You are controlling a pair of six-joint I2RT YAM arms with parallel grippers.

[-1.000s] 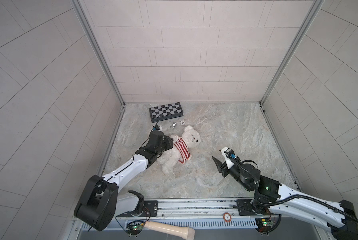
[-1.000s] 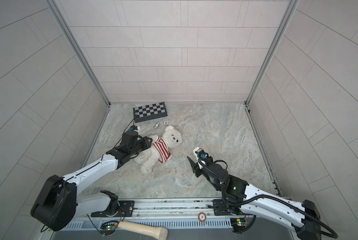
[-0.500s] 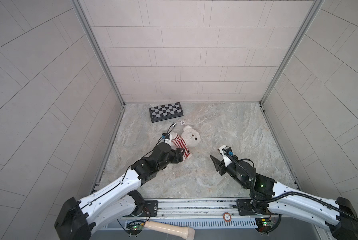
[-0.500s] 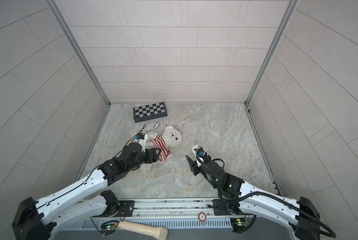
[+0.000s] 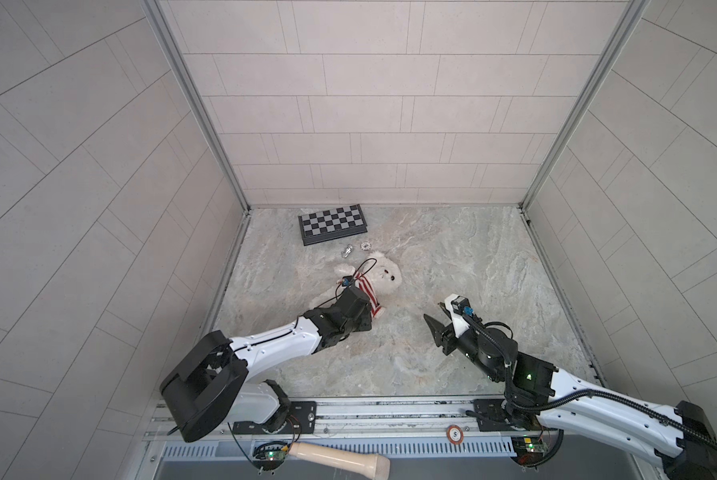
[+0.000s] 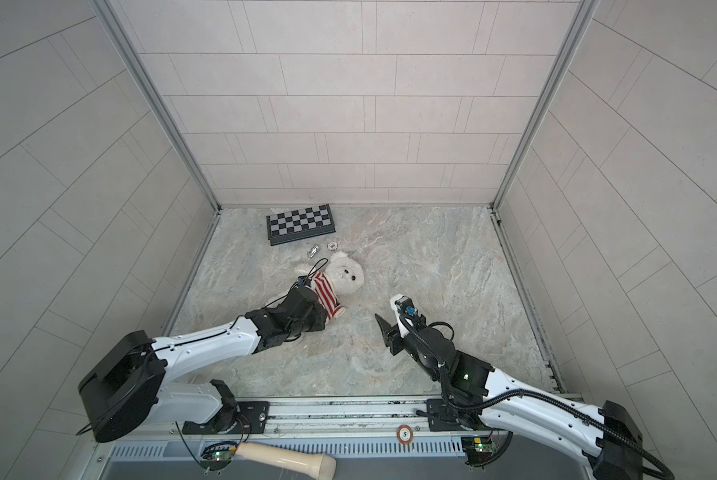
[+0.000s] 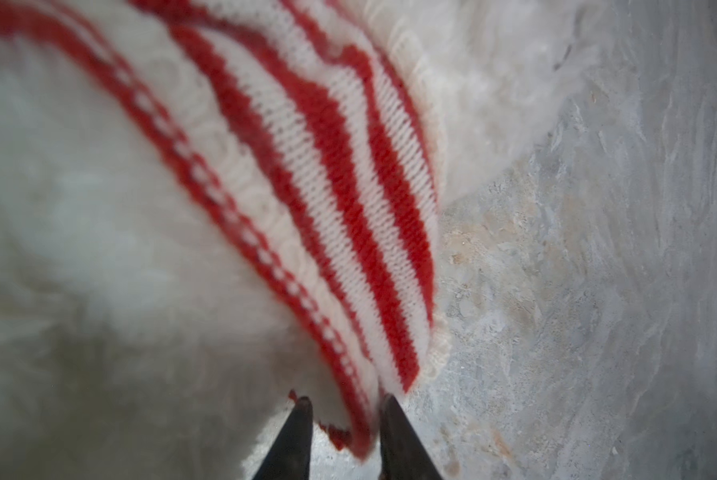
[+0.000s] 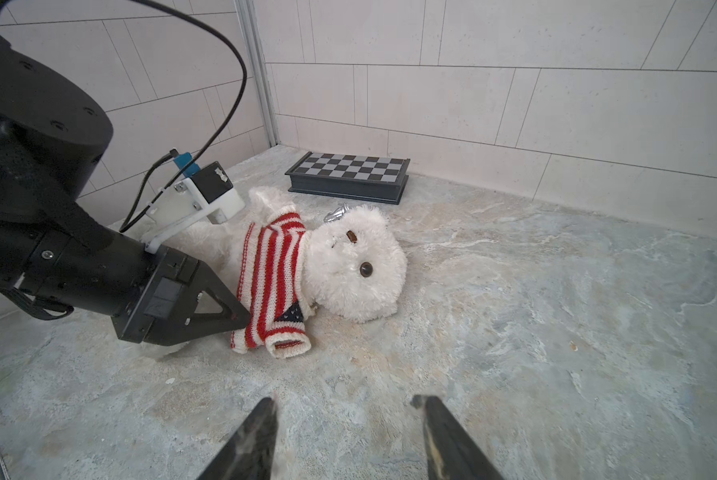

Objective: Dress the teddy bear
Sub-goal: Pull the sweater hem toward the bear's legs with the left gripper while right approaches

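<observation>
The teddy bear [image 5: 386, 275] [image 6: 348, 274] [image 8: 352, 270] lies on its back on the marble floor, head toward the right, wearing a red-and-white striped sweater [image 5: 367, 291] [image 6: 325, 293] [image 8: 273, 274] over its chest. Its lower body is hidden under my left arm in both top views. My left gripper [image 7: 344, 401] [image 8: 240, 322] sits at the sweater's [image 7: 348, 187] lower hem, its jaws drawn in narrow with the folded hem between them. My right gripper [image 5: 431, 311] [image 6: 384, 313] [image 8: 342, 401] hovers open over bare floor, a short way to the bear's right, holding nothing.
A folded chessboard [image 5: 332, 224] [image 6: 300, 224] [image 8: 348, 176] lies by the back wall. A silver chess piece [image 5: 347, 250] and a small disc [image 5: 365, 246] rest just behind the bear's head. A wooden handle [image 5: 340, 457] lies beyond the front rail. Tiled walls enclose three sides.
My left arm swung from the bear's left side round to its near side, and its jaws narrowed onto the sweater hem. My right gripper stayed practically where it was.
</observation>
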